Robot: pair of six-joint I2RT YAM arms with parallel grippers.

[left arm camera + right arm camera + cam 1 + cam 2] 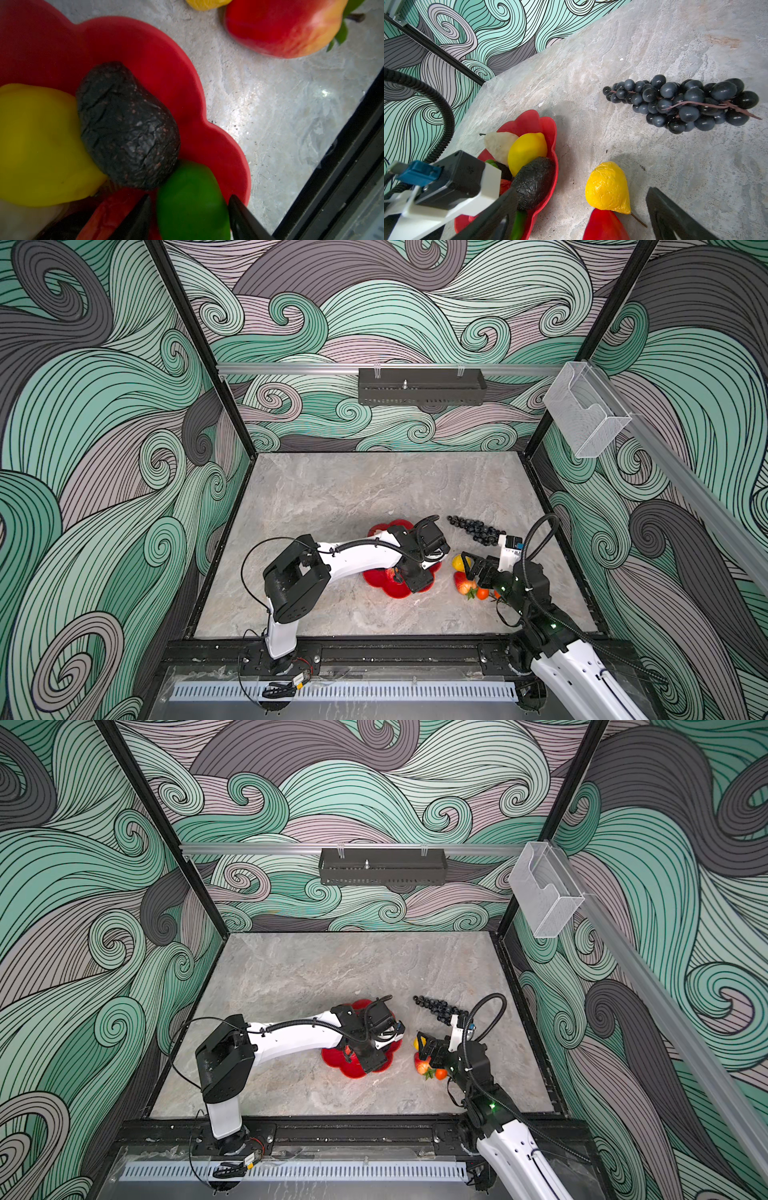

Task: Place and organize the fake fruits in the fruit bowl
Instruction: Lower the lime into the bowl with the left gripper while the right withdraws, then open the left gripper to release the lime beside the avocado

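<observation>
The fruit bowl (376, 578) sits at lower centre in both top views, mostly under the left arm (357, 556). In it lie a smooth lemon (527, 151), a cream piece (498, 145), an avocado (533, 182), a lime (191, 220) and a red fruit (104, 216) that is partly hidden. The left gripper (190, 196) has its jaws on either side of the lime; I cannot tell whether they press it.

On the table (332, 497), right of the bowl, a wrinkled lemon (607, 187) touches an apple (606, 226). A tangerine (482, 593) lies beside them and a grape bunch (685, 104) lies higher up. The right gripper (582, 190) hangs over the wrinkled lemon, its jaws wide apart and empty.

Count: one bowl, two lemons, and one each of avocado, lime, cream piece, apple and grape bunch. One tangerine shows clearly.
</observation>
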